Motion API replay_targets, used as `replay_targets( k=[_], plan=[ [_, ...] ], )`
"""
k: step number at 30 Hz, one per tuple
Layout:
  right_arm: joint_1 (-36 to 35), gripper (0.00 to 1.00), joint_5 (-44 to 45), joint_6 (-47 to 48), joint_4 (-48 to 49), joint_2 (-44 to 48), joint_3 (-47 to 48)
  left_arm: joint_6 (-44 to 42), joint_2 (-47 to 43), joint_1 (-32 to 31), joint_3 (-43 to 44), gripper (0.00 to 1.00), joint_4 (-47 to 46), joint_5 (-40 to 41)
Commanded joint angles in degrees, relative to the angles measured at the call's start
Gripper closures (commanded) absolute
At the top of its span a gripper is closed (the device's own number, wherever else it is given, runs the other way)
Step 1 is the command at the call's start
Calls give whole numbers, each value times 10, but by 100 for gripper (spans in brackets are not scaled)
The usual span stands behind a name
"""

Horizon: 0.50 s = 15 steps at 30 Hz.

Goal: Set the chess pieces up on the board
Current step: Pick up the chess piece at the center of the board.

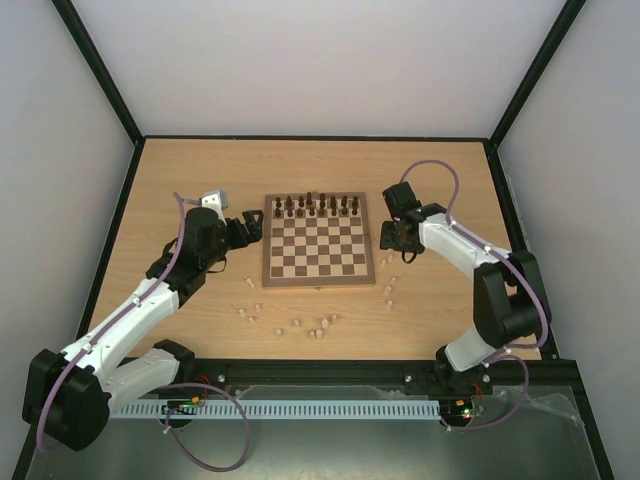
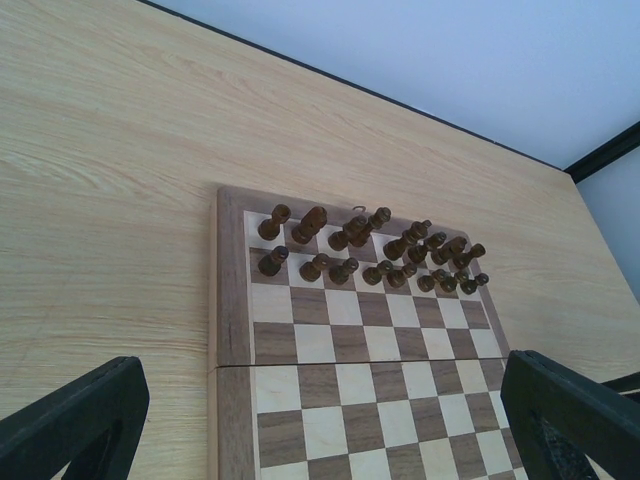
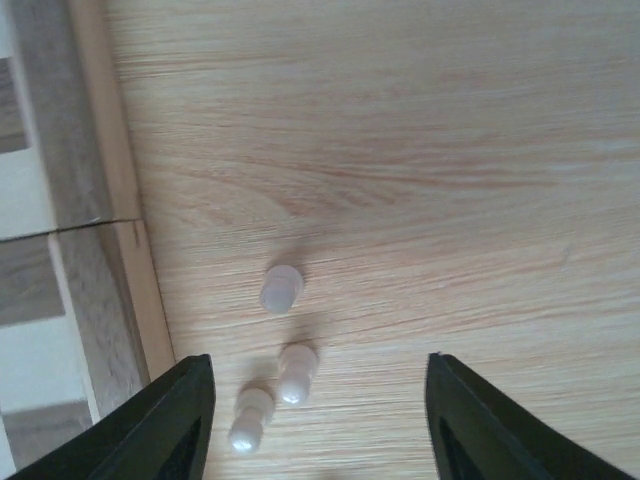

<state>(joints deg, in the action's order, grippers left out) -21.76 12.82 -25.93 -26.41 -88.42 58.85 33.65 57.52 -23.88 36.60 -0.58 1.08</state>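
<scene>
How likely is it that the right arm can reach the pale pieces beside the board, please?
Probably yes: the pale pieces lie on the table beside the board, just ahead of the right fingers, which stand open with nothing in between.

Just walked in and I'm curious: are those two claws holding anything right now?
Left gripper: open, holding nothing.
Right gripper: open, holding nothing; pale chess pieces lie on the table below it.
</scene>
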Motion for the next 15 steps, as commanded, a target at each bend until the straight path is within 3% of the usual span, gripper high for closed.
replay_targets(
  k=[1, 15],
  plan=[
    [8, 44, -29, 13, 2, -43, 30, -1, -2, -2, 10, 1, -8, -7],
    [10, 65, -17, 24, 12, -137, 56, -2, -2, -2, 12, 1, -4, 2]
  ],
)
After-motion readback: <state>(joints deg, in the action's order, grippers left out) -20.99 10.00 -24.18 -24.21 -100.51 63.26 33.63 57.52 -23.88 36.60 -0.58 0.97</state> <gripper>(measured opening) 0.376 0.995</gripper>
